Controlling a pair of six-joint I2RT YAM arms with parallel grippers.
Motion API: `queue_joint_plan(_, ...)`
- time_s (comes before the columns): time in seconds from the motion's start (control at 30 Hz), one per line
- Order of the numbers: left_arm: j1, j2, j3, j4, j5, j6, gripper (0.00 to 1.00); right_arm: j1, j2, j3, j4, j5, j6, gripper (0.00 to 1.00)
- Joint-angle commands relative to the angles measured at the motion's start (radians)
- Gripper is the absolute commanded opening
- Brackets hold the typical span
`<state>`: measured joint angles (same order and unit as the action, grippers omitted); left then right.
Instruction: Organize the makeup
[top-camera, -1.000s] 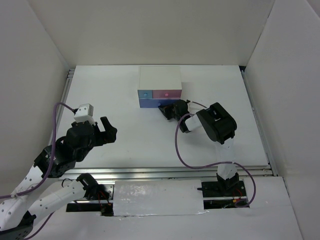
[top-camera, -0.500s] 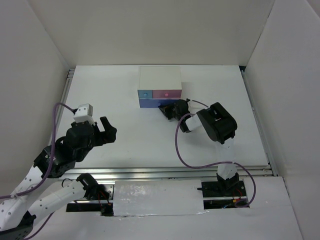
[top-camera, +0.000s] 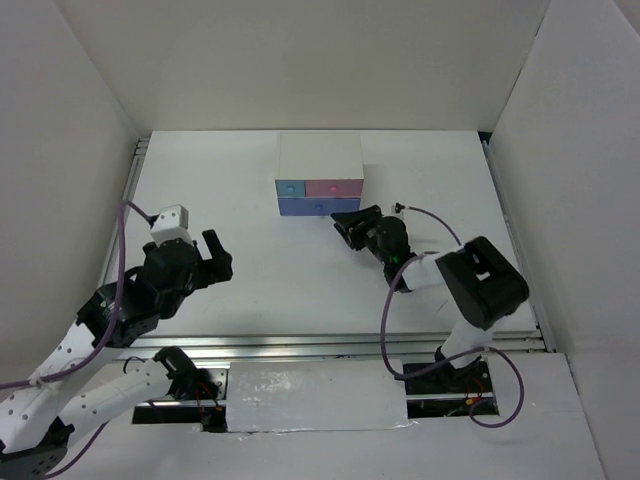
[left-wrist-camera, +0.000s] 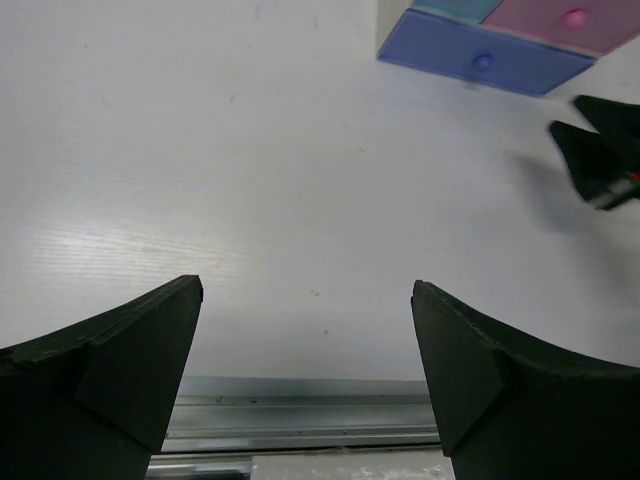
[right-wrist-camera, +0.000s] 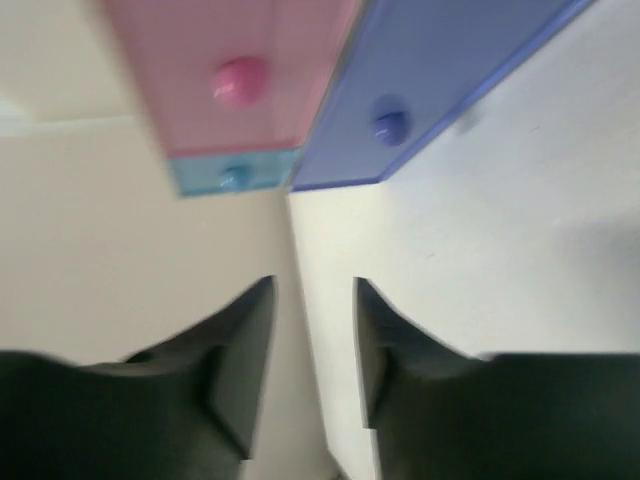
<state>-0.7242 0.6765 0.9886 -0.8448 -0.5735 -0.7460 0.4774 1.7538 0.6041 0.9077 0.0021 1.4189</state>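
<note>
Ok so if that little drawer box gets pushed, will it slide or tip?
Probably slide: the drawer box looks small, plastic and light, on the smooth white table. It seems wider than tall, so tipping looks unlikely. Its drawers appear closed, so a front push likely moves the whole box.

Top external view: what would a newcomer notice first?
The white box with pink, light-blue and violet drawers stands at the far middle of the white table. The right gripper points at it from just in front, jaws slightly apart and empty. The left gripper hangs wide open over the table's near left.
</note>
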Motion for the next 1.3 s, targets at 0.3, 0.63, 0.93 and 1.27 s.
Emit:
queue_joint_plan(0.3,0.074,0.374,0.310,-0.223,-0.255,-0.201,0.99,0.016,-0.827,0.133,-0.887,0.067,-0.757,0.86)
queue_joint_plan(0.63,0.213,0.258,0.386,-0.132,-0.222,0.005,0.99,0.042,-1.171,0.506,-1.754,0.433,-0.937,1.00)
queue_joint_plan(0.93,0.215,-0.084,0.148,-0.077,-0.201,0.092,0.99,0.061,-1.398,0.571,-1.863,0.363,-0.923,1.00)
queue_joint_plan(1.27,0.215,-0.144,0.056,-0.077,-0.180,0.077,1.00,0.061,-1.401,0.562,-1.860,0.378,-0.949,1.00)
